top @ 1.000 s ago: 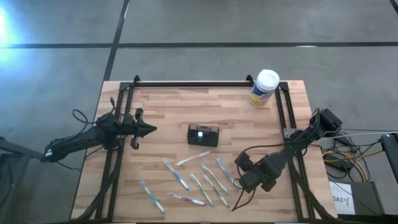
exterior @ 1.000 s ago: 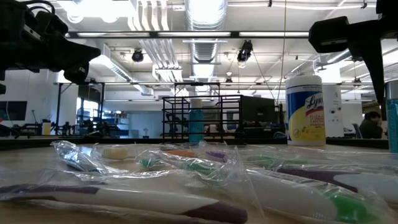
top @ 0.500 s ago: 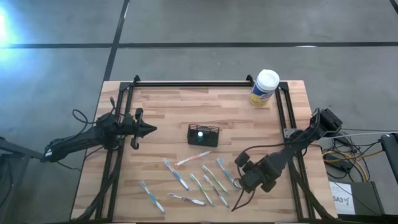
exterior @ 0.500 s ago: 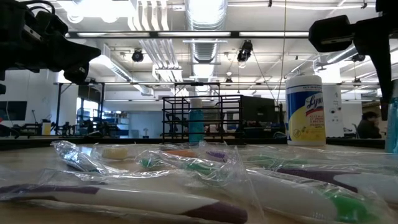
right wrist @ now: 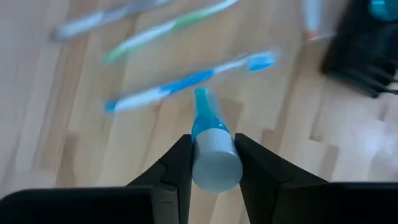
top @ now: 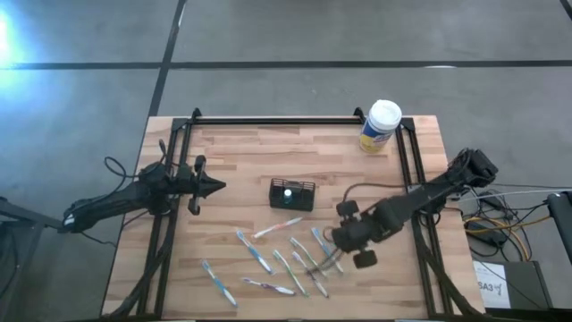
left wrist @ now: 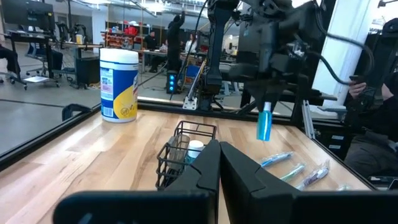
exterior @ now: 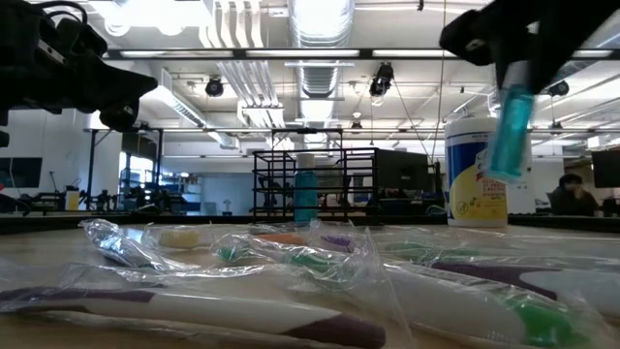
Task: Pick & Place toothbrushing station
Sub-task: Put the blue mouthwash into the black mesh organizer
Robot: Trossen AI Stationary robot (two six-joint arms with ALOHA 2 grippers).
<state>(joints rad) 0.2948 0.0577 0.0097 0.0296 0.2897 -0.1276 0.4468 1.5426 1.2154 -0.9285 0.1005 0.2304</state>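
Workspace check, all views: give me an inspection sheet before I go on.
Surface: wooden table inside a black frame.
Job's things: black mesh holder at mid-table with something already standing in it; wrapped toothbrushes scattered in front of it.
Clutter: white-lidded, yellow-labelled canister at the far right corner.
Grippers: right claw shut on a blue tube, held above the toothbrushes; left claw shut, empty, waiting left of the holder.
Cables: black loop by the left arm; bundle off the table's right edge.
Surroundings: grey floor; workshop with racks, and a person far behind.
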